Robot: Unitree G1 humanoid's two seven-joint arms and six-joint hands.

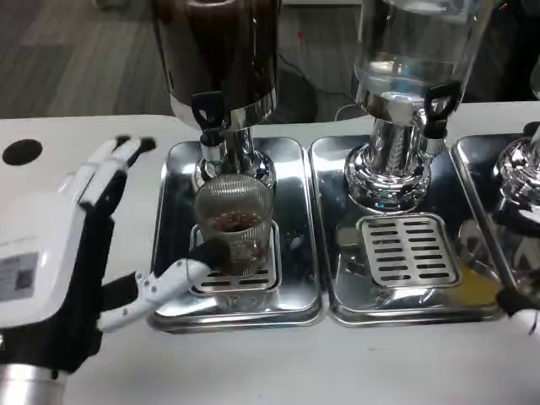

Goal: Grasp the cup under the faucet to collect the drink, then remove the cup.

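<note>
A ribbed clear cup [235, 221] with a little dark drink in it stands on the drip grate under the black-handled faucet [208, 114] of the dark drink dispenser [218, 51]. My left hand [80, 253] is to the cup's left, white back towards the camera. Its thumb [181, 274] reaches to the right and its black tip is in front of the cup's lower left side. The other fingers [118, 160] point up and away, spread and clear of the cup. A small part of my right hand [521, 310] shows at the right edge, low by the middle tray.
The cup's steel tray [291, 287] lies beside a second tray [337, 287] with a grate [409, 249] under a clear dispenser [413, 51]. A third dispenser's base [523, 177] is at the right edge. A black hole [22, 152] marks the table's left.
</note>
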